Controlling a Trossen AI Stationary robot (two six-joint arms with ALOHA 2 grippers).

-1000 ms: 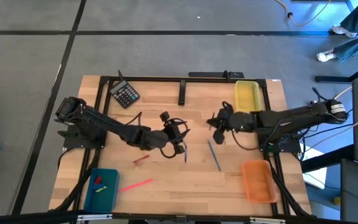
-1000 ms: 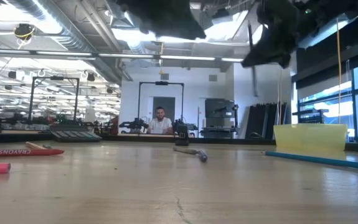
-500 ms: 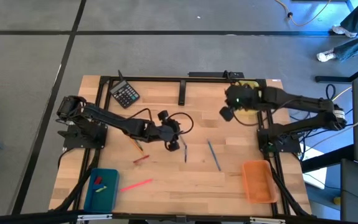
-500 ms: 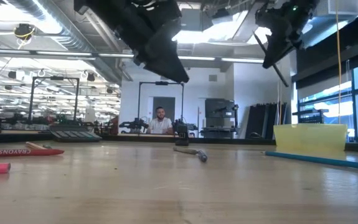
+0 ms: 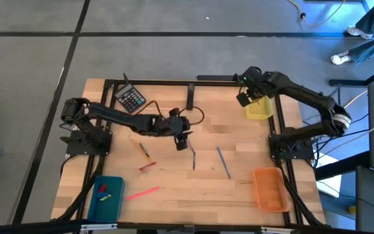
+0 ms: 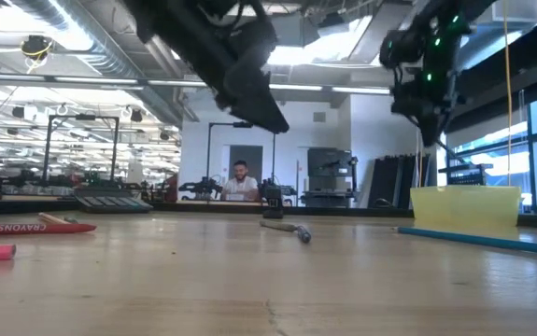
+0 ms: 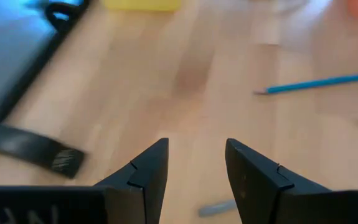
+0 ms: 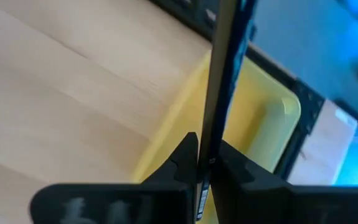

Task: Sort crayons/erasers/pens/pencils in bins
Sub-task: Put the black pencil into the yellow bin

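Landmark: yellow bin (image 5: pixel 259 104), at the table's far right corner.

1. Right gripper (image 5: pixel 246 97): raised over the yellow bin's far left corner. Fingers (image 8: pixel 185 155) clamped on a slim dark pen (image 8: pixel 219 81), which runs out past the fingertips and hangs down above the bin in the low view.
2. Left gripper (image 5: pixel 181 138): well left of the yellow bin, over the table's middle. Fingers (image 7: pixel 150 168) apart with nothing between them; bare wood shows in the gap, and a short grey stick (image 7: pixel 216 208) lies just below the fingertips.
3. Blue pencil (image 5: pixel 223 161): flat on the wood, nearer the camera than the yellow bin, between it and the orange bin (image 5: pixel 269 188).
4. Orange bin: near right corner, straight along the table edge from the yellow bin.
5. Teal bin (image 5: pixel 106 197): opposite near corner, farthest from the yellow bin, holding small erasers (image 5: pixel 102 190).
6. Pink crayon (image 5: pixel 142 193): just beside the teal bin.
7. Red crayon (image 5: pixel 147 166) and orange pencil (image 5: pixel 142 149): loose on the wood, left of the left gripper.
8. Calculator (image 5: pixel 130 99): far edge, well left of the yellow bin.
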